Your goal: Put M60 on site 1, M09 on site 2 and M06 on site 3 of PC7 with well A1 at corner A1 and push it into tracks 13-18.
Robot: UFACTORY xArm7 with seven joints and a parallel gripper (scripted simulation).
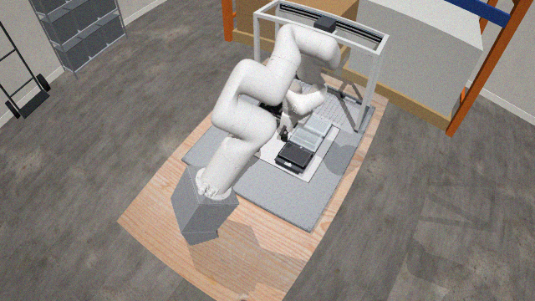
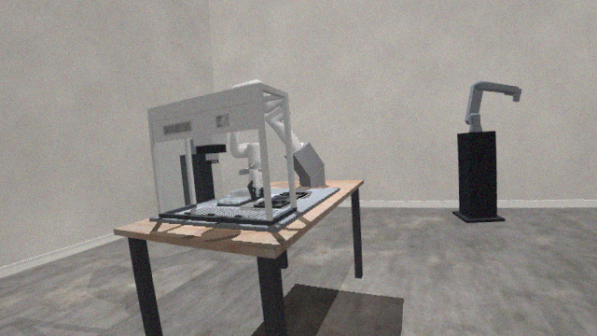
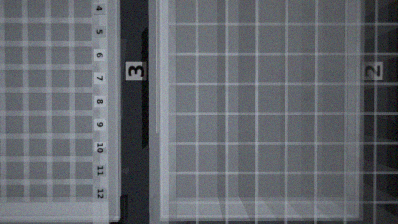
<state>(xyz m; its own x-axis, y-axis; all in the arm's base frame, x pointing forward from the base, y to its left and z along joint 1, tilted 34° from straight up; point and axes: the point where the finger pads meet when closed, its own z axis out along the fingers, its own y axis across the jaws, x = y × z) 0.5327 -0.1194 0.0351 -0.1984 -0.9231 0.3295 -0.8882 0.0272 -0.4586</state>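
Note:
Three plates stand in a row on the carrier PC7, over a white pad. The black M60 is nearest, then the clear deep-well block M09, then the clear M06 (image 1: 318,124). My gripper (image 1: 284,135) is open and empty, low beside the left edge of the middle plate. The wrist view looks straight down on M06 (image 3: 50,110) with its column numbers, next to label 3 (image 3: 135,70), and on M09 (image 3: 260,115) near label 2 (image 3: 373,71). My fingers are out of that view. The dark carrier PC7 (image 1: 271,110) is under the three plates, to the right of my arm.
The white instrument frame (image 1: 322,42) stands over the ribbed loading rails (image 1: 334,106) at the far end of the grey apron (image 1: 284,188). My arm reaches under the frame's front. From the exterior view the frame posts (image 2: 263,159) hide much of the gripper (image 2: 254,190).

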